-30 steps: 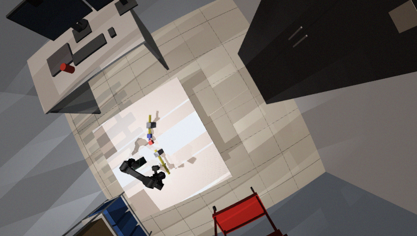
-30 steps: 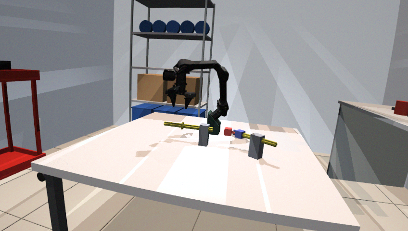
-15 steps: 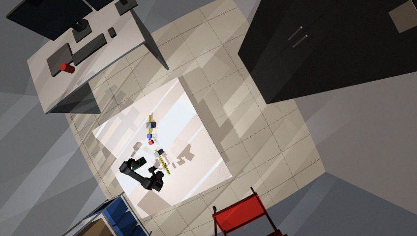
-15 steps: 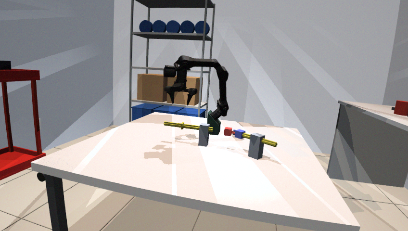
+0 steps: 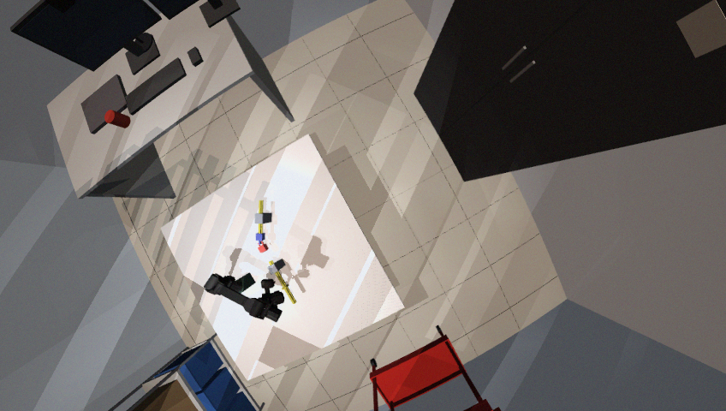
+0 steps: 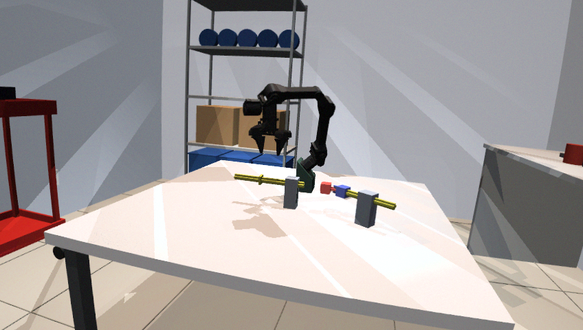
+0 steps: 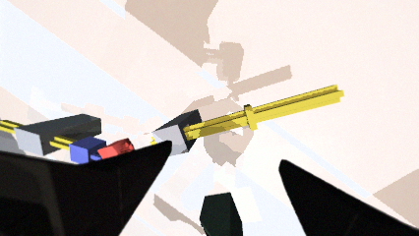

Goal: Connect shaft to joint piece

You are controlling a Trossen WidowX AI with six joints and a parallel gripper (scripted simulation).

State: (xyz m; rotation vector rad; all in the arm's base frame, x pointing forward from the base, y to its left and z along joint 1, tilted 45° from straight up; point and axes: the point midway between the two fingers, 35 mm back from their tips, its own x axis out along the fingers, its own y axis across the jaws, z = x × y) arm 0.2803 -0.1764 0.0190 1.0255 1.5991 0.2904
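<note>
The first shaft runs through its grey block. On its end sit a blue hinge piece and the red joint piece, turned toward the second block. I cannot see into its opening. The yellow second shaft pokes slightly out of its block, with a gap to the red piece. Its collar stands clear of the block. My gripper is open and empty, above the second shaft.
The arm's dark green base stands on the white table behind the second block. A desk, a shelf rack and a red cart stand around the table.
</note>
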